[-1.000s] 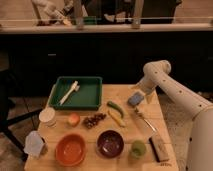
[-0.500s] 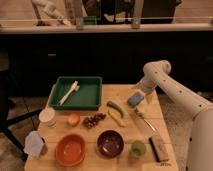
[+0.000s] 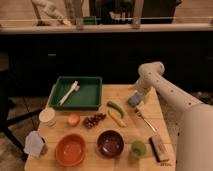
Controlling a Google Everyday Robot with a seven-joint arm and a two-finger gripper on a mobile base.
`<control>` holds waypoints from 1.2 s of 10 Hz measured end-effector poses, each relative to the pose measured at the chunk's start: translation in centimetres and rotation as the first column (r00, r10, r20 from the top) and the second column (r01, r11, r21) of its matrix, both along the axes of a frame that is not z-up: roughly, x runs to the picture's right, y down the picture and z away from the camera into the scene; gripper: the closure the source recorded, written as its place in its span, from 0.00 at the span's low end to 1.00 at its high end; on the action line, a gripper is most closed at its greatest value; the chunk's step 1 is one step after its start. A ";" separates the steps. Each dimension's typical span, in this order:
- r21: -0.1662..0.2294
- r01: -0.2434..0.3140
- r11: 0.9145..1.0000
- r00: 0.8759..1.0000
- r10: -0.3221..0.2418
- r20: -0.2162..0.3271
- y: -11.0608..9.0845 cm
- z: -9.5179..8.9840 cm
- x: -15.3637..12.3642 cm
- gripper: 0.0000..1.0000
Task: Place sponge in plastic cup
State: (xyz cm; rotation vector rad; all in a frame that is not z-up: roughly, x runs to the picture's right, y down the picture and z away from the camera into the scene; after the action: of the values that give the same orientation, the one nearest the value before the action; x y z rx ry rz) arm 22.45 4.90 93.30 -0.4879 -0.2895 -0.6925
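- Set beside the picture from half a second back, you will find the arm shifted a little to the left: the smooth white arm [image 3: 170, 91] stays bent over the right rear of the worktop, and the hand [image 3: 135, 96] is a little lower and further left.
- Your hand stands wide, low at the small flat blue-grey sponge [image 3: 134, 101]. You cannot tell whether it touches the pad.
- The sponge is rectangular and soft-looking. It sits at the right rear of the pale wooden worktop [image 3: 129, 132], to the right of the deep green rectangular plastic tray [image 3: 87, 97] and apart from it.
- The short lime-green plastic cup [image 3: 138, 148] stands upright near the front edge, well apart from the sponge. It is between the glossy dark maroon round bowl [image 3: 110, 143] and the dark brown oblong brush block [image 3: 157, 146].
- Inside the tray you see a white long-handled utensil [image 3: 68, 92] lying aslant.
- Between sponge and cup lie a curved green vegetable [image 3: 115, 107], a yellow banana [image 3: 117, 119] just beside it, and a thin metal utensil [image 3: 144, 119].
- Left of those are a cluster of dark grapes [image 3: 94, 120], a small round orange fruit [image 3: 73, 119] and a white cylindrical container [image 3: 47, 116].
- At the front left you have a wide orange round bowl [image 3: 70, 149] and a pale translucent jug [image 3: 35, 144].
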 end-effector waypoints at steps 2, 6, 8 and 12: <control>0.003 -0.004 1.000 1.000 0.004 -0.007 -0.1 0.9 0.2 0.20; -0.006 -0.036 0.999 0.999 0.036 -0.035 -0.2 2.8 2.4 0.20; -0.021 -0.048 0.999 0.997 0.047 -0.054 -0.2 3.8 3.4 0.20; -0.064 -0.026 0.998 0.998 0.022 -0.057 0.1 5.6 3.0 0.20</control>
State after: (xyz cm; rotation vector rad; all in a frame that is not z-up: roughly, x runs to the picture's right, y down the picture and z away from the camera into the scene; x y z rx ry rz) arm 25.48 4.96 98.86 -0.5640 -0.2654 -0.6466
